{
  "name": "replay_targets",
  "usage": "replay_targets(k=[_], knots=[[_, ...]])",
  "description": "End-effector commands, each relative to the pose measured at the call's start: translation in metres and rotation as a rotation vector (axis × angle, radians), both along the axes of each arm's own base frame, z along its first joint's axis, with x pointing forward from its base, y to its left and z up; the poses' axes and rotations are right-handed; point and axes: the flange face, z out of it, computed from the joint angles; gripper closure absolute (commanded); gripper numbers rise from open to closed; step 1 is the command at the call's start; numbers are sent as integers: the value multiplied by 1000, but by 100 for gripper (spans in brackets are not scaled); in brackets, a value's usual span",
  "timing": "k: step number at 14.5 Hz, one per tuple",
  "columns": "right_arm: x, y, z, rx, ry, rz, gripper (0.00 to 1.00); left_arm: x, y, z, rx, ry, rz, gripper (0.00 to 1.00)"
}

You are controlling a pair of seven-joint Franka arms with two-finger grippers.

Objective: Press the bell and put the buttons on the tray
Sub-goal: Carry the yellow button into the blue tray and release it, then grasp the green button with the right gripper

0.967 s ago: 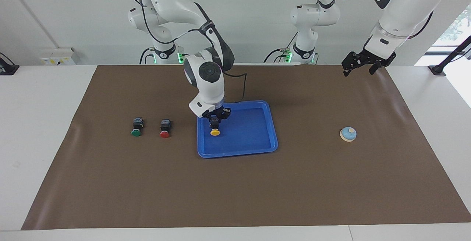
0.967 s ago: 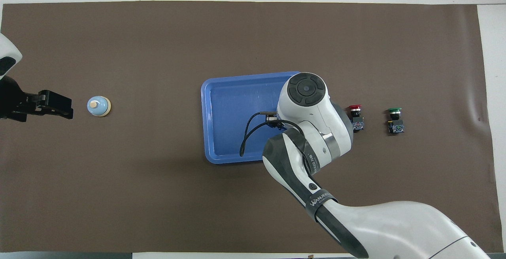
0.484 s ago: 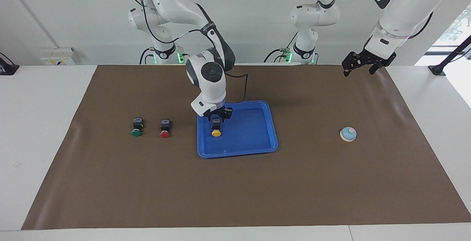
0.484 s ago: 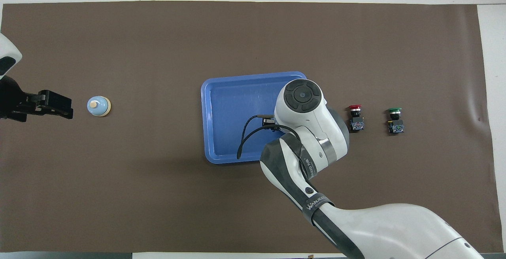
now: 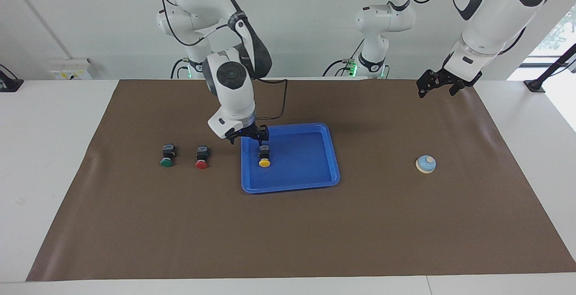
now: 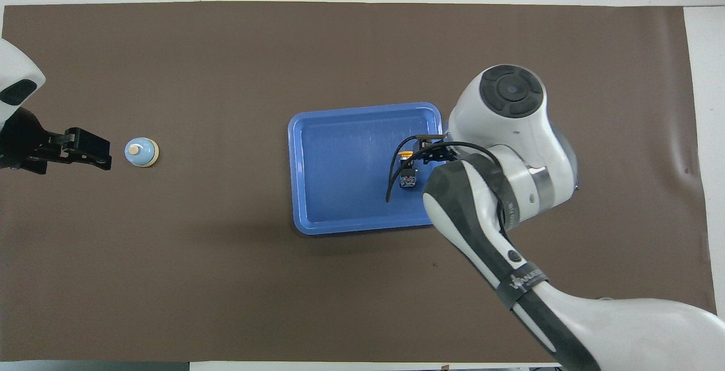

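Facing view first, we see the brown mat covering the table, and at its middle the blue tray; the right arm reaches in over the tray's edge toward its own end of the table, and the right gripper hangs in the air above that rim, its fingers apart and holding nothing; the yellow button lies in the tray, just beside and below the gripper, no longer touched by it. A second ago that gripper was clamped on the yellow button and low in the tray; since then it has let go, risen and drawn off toward the red button and the green button, which lie side by side on the mat, well apart from the tray, unmoved; in the overhead view the arm hides both. The left arm waits; the left gripper hangs open over the mat at its end of the table, with the bell on the mat below it.
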Motion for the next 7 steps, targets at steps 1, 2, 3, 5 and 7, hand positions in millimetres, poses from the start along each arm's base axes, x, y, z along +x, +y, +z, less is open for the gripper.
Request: replay_targets(k=[1,2,3,5,7], knots=[[9,-71,12,6,23,-41,0,2,1,5,-3,3,3,0],[12,-95,12,4,31,-56,0,2,2,5,-3,2,5,0],[11,-118,8,5,49,-55,0,2,3,6,-2,-1,4,0],[6,-157,0,13,61,-43,0,2,5,7,-2,-8,11,0],[0,-182,-10,18,54,-37,0,1,5,10,-3,-14,9,0]])
